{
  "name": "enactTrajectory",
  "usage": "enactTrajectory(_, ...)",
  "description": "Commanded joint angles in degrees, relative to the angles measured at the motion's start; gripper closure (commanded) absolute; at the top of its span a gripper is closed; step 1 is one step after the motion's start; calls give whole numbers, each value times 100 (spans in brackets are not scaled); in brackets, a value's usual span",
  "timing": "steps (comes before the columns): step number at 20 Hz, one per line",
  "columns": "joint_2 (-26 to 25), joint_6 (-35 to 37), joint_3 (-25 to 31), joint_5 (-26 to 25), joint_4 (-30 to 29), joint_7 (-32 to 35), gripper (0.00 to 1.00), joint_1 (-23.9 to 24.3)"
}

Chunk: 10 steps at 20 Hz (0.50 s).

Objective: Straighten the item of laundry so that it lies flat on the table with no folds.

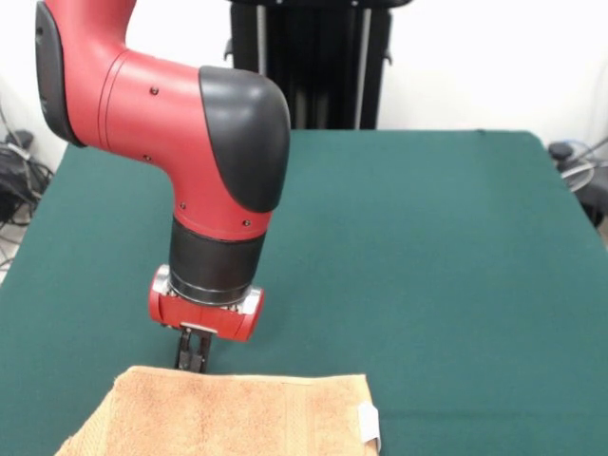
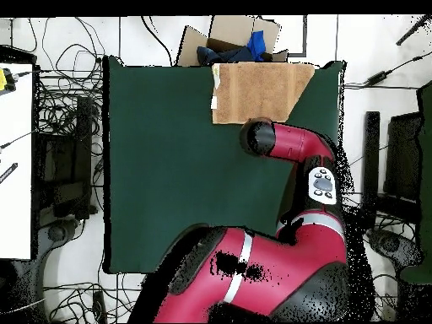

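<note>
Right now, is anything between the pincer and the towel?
Nothing: in the front view the pincer stands right at the towel's far edge, with no object between them.

Peach towel point(image 1: 228, 416) spread at green table point(image 1: 427, 247) edge.

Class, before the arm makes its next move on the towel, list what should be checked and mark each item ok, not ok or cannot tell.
1. Towel lies on the table: ok, though it sits at the table's edge.
2. Towel free of folds: cannot tell; the front view cuts off its near part, and one corner looks cut off at a slant in the overhead view.
3. Pincer at the towel's edge: ok, it stands just at the far edge.
4. Pincer open or shut: cannot tell.
5. Pincer holding cloth: cannot tell.
6. Tag visible on the side edge: ok.
</note>
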<state>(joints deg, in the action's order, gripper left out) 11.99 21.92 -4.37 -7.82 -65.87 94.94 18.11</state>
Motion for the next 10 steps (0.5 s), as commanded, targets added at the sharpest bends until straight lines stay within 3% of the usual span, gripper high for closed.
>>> enactTrajectory(1,-68,-89,179,13,-219,791,100,-26)
enactTrajectory(10,7,13,176,38,-263,791,100,-37)
